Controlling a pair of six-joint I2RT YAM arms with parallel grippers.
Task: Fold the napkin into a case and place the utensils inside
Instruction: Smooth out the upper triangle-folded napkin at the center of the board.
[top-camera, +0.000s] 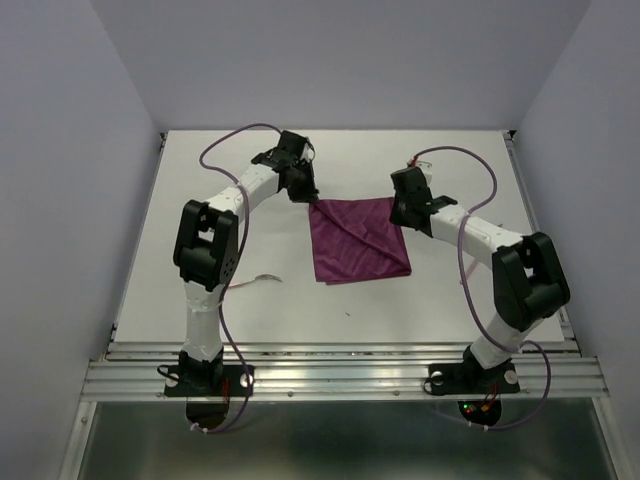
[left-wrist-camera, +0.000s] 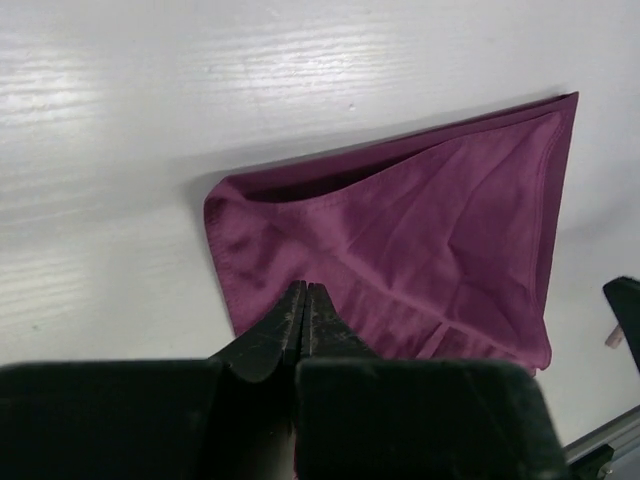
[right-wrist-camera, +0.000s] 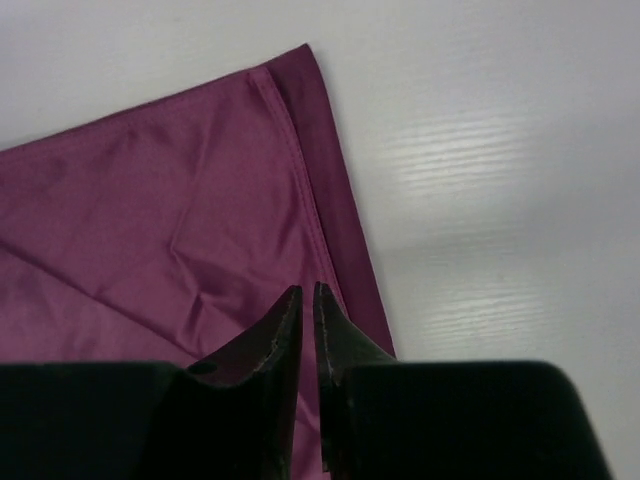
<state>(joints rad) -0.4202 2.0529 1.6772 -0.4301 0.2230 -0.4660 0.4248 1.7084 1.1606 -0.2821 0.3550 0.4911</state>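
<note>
The napkin (top-camera: 358, 243) is a plain dark burgundy-purple with no pattern, and its stitched hem is the same colour. The surface (top-camera: 250, 320) is white with faint grey wood-grain streaks. The left gripper (left-wrist-camera: 305, 288) and right gripper (right-wrist-camera: 307, 290) are matt black. The left arm (top-camera: 250, 190) and right arm (top-camera: 480, 232) have white links and black joints. Their cables (top-camera: 250, 127) are purple. The rail (top-camera: 340, 375) along the near edge is silver-grey. The walls (top-camera: 60, 150) are pale lavender-grey.
</note>
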